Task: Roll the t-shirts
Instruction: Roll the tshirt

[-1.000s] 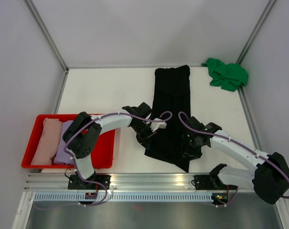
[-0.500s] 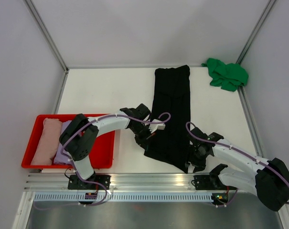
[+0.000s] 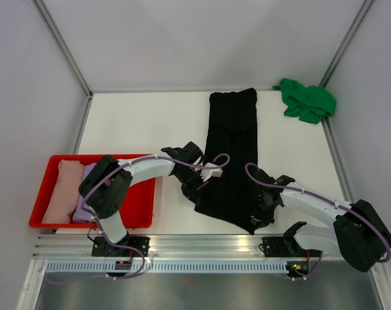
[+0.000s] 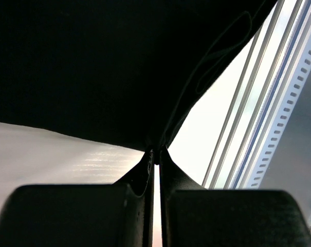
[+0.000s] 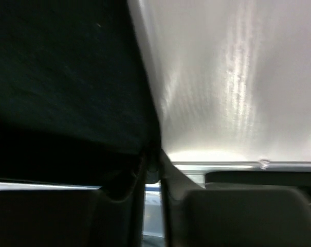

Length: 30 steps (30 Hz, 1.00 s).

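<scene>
The black t-shirt (image 3: 232,139) lies folded into a long strip down the middle of the table, and it also fills the top of the left wrist view (image 4: 93,67) and the left of the right wrist view (image 5: 62,77). My left gripper (image 3: 198,188) is shut on its near left hem corner, pinched at the fingertips in the left wrist view (image 4: 156,153). My right gripper (image 3: 264,212) is shut on the near right hem corner, also pinched in the right wrist view (image 5: 152,152). The bright green t-shirt (image 3: 306,100) lies crumpled at the far right corner.
A red tray (image 3: 143,194) at the near left holds a rolled pale pink t-shirt (image 3: 62,190) and a lilac one (image 3: 86,194). Metal rails (image 3: 201,242) run along the near table edge. White walls and frame posts enclose the table.
My right gripper dipped toward the near edge, then came back a little toward the shirt, still at its near right corner. The left gripper has barely moved.
</scene>
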Motion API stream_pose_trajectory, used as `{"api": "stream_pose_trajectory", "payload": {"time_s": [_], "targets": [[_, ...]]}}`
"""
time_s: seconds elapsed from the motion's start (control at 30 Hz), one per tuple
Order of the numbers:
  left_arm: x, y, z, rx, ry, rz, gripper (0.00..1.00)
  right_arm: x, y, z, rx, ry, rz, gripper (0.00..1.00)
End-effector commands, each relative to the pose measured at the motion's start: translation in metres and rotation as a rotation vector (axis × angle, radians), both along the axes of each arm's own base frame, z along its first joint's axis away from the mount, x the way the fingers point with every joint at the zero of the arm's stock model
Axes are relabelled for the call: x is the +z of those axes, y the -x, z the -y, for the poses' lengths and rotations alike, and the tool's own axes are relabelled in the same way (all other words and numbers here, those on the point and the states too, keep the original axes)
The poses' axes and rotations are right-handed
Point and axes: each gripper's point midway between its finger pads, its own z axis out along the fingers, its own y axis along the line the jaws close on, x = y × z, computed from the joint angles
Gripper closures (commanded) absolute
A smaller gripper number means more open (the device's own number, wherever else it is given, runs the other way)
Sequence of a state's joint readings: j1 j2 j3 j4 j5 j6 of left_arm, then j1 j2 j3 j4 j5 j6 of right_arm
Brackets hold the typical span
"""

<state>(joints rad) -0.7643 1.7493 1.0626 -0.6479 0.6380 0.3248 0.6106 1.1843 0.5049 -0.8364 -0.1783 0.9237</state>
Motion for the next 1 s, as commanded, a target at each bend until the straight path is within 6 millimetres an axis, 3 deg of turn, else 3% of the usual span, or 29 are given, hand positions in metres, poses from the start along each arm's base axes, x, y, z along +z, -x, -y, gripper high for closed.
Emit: {"api": "stream_pose_trajectory", "payload": {"time_s": [0.0, 0.07, 0.33, 0.6, 0.7, 0.77, 0.97], "targets": [[0.014, 0.001, 0.006, 0.011, 0.050, 0.008, 0.98, 0.002, -0.028, -0.015, -0.007, -0.042, 0.085, 0.84], [0.015, 0.001, 0.006, 0.010, 0.050, 0.013, 0.98, 0.005, -0.032, -0.017, -0.009, -0.049, 0.101, 1.00], [0.016, -0.003, 0.006, 0.009, 0.047, 0.037, 0.98, 0.036, -0.069, -0.014, -0.127, -0.138, 0.172, 1.00], [0.002, -0.028, -0.003, 0.032, -0.043, 0.136, 0.98, 0.034, -0.082, 0.000, -0.125, -0.136, 0.139, 1.00], [0.002, -0.027, -0.003, 0.029, -0.040, 0.135, 0.98, 0.038, -0.085, 0.013, -0.150, -0.133, 0.137, 0.93], [0.003, -0.026, -0.001, 0.029, -0.031, 0.124, 0.98, 0.042, -0.089, 0.020, -0.193, -0.145, 0.140, 0.84], [-0.003, -0.033, 0.004, 0.048, -0.051, 0.113, 0.98, 0.054, -0.111, 0.015, -0.233, -0.217, 0.203, 0.72]]}}
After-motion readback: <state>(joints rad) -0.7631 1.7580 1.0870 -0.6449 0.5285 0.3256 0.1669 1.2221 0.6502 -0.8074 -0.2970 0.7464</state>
